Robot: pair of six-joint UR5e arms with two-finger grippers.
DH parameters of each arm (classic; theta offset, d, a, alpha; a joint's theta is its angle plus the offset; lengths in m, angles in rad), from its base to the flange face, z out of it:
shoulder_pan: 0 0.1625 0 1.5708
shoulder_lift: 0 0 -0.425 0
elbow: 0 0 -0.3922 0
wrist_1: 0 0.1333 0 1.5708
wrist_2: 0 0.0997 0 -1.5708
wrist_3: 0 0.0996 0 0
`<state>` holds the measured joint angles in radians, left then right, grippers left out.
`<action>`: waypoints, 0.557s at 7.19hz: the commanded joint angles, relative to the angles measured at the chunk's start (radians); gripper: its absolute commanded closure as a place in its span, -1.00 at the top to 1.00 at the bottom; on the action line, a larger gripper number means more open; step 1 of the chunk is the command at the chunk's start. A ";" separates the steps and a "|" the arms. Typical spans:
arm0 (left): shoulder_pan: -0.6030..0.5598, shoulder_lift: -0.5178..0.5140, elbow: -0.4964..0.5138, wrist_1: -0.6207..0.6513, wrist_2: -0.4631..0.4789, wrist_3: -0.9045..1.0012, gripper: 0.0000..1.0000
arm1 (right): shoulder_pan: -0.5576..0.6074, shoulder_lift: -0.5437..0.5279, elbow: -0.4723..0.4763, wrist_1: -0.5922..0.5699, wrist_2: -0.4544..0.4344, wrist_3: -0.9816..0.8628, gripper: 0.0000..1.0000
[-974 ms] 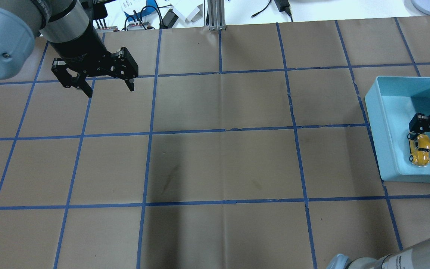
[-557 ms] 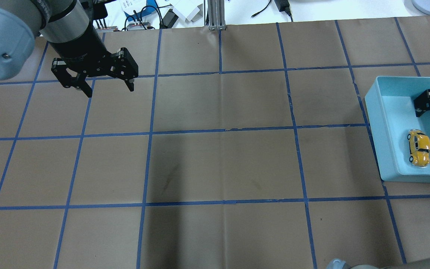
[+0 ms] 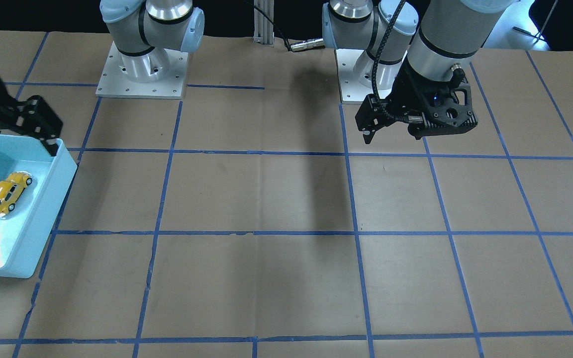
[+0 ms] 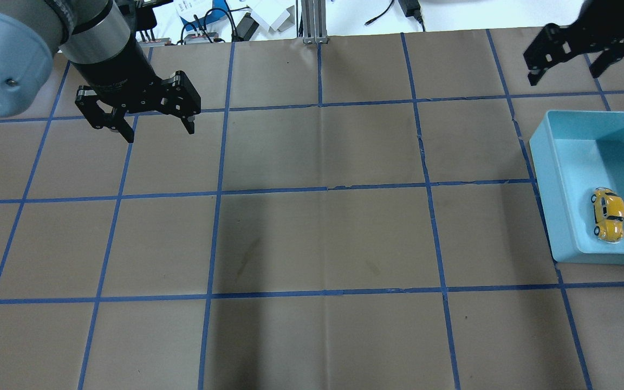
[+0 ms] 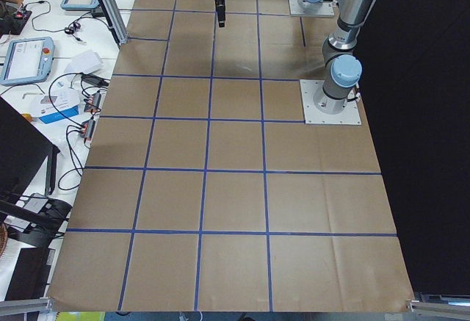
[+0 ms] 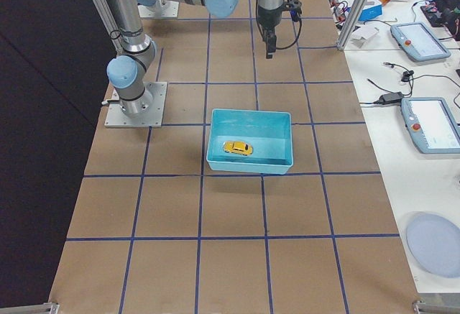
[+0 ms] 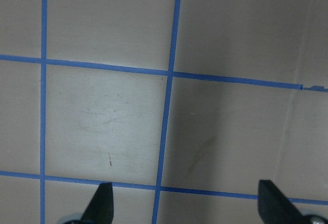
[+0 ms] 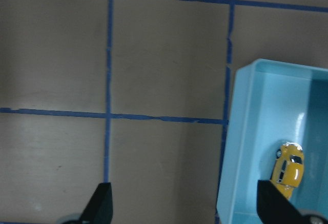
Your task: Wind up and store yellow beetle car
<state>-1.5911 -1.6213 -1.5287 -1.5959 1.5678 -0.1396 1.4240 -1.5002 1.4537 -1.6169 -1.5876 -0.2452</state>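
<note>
The yellow beetle car [image 4: 608, 215] lies on its wheels inside a light blue bin [image 4: 540, 162] at the table's right side. It also shows in the front-facing view [image 3: 9, 193], the exterior right view [image 6: 236, 147] and the right wrist view [image 8: 288, 168]. My right gripper [image 4: 564, 70] is open and empty. It hangs high, beyond the bin's far left corner and clear of the car. My left gripper [image 4: 159, 132] is open and empty, hovering over the far left of the table.
The table is covered in brown paper with a blue tape grid [image 4: 323, 189]. Cables, boxes and an aluminium post [image 4: 312, 21] sit past the far edge. The arm bases [image 3: 142, 69] stand at the robot's side.
My right gripper has lifted out of the bin and drawn back past its far edge. The car stays where it lay in the bin. The left arm has not moved.
</note>
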 commanded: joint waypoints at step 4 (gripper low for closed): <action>0.000 -0.002 -0.001 0.001 -0.002 0.000 1.00 | 0.194 -0.032 0.014 0.107 0.043 0.219 0.95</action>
<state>-1.5908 -1.6225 -1.5297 -1.5954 1.5662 -0.1396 1.6141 -1.5128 1.4505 -1.5330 -1.5477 -0.0741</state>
